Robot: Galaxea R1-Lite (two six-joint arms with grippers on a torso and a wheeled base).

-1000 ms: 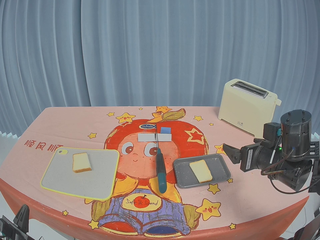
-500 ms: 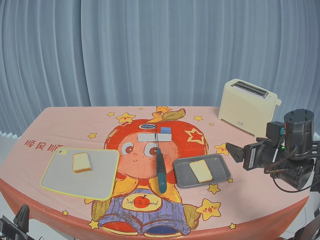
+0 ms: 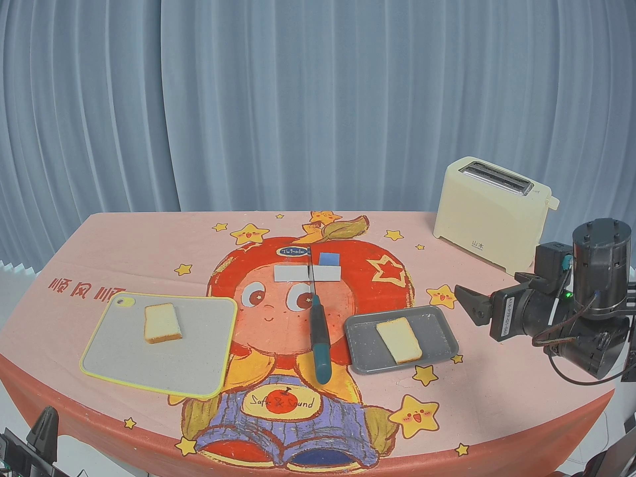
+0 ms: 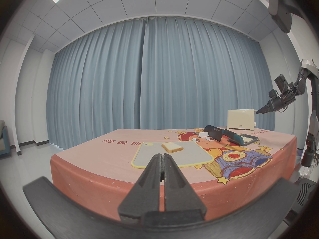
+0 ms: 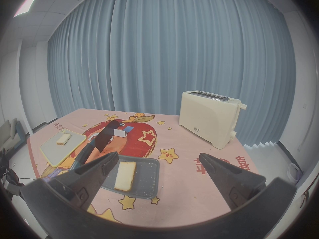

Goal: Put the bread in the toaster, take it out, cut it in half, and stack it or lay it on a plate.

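Note:
One pale bread slice [image 3: 162, 322] lies on the grey, yellow-rimmed cutting board [image 3: 192, 359] at the table's left. A second slice [image 3: 399, 340] lies on the dark grey tray plate [image 3: 437, 332] right of centre. The cream toaster [image 3: 493, 212] stands at the back right, its slots showing no bread. Between board and plate lies a teal-handled knife [image 3: 320, 329], blade on edge. My right gripper [image 3: 464, 298] hovers open to the right of the plate, nothing between its fingers [image 5: 99, 170]. My left gripper [image 4: 162, 160] is shut and holds nothing, low before the table's front left edge.
A white block [image 3: 291, 273] with a small blue piece [image 3: 328, 258] holds the knife's tip near the table's middle. The cloth between plate and toaster is bare. A blue curtain hangs behind the table.
My right arm has drawn back to the right, away from the plate, its gripper staying open. The bread, knife and left arm have not moved.

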